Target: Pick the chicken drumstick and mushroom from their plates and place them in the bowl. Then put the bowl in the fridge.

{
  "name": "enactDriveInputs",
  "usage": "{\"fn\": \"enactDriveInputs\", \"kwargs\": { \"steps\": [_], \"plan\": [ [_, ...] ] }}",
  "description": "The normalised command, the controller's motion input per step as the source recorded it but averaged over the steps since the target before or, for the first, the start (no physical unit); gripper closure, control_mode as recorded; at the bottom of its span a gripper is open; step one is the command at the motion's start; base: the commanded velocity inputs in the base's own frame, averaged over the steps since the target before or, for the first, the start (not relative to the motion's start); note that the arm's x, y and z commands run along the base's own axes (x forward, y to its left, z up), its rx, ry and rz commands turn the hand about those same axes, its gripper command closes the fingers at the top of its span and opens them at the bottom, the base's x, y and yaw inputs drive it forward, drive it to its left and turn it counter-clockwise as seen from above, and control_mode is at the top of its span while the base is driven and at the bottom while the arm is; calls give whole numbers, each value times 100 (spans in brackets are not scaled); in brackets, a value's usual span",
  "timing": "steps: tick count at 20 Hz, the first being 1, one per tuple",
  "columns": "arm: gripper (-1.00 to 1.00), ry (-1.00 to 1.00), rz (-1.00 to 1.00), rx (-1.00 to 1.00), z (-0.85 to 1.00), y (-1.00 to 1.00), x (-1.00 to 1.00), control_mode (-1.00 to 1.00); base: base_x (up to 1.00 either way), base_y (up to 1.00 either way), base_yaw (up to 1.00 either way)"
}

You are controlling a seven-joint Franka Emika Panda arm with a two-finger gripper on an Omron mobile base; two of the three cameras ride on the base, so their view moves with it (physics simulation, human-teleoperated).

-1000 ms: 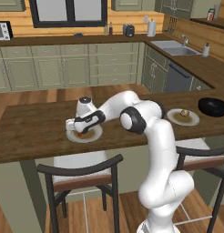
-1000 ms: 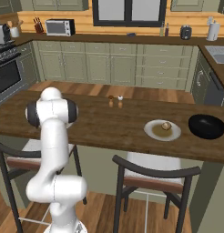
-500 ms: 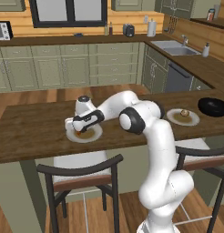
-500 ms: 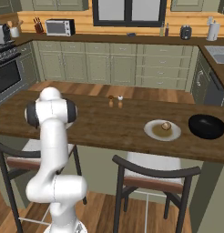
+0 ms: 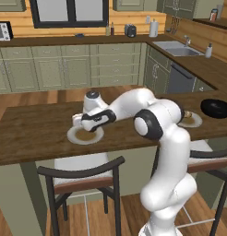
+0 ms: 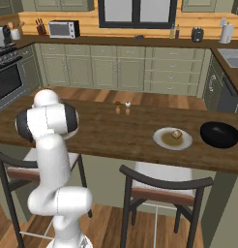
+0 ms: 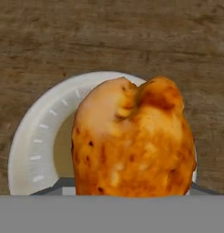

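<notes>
The chicken drumstick looms glossy orange-brown in the hand view, right in front of the camera and over a white plate. My gripper hangs low above that plate on the counter's left part, shut on the drumstick, with its fingertips mostly hidden behind the meat. The mushroom lies on the second plate, further right. Beside that plate stands the black bowl, also near the right edge of the left base view. The fridge is out of view.
Two small shakers stand at the far side of the wooden counter. Bar stools sit below its near edge. Green cabinets and a sink line the back and right walls.
The jaws have come together around the drumstick over the left plate. The arm has visibly shifted; mushroom, second plate and bowl lie as before.
</notes>
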Motion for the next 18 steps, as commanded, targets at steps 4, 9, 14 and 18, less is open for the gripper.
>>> {"fn": "enactDriveInputs", "kwargs": {
  "steps": [4, 9, 14, 18],
  "plan": [
    [100, -2, 8, 0, 60, -78, -71, -100, 0, 0, 0],
    [100, 0, 7, 0, 75, -82, -69, -100, 0, 0, 0],
    [100, 0, 1, 0, 75, -62, -63, -100, 0, 0, 0],
    [100, 2, 0, 0, 83, -49, -90, -100, 0, 0, 0]
  ]
}}
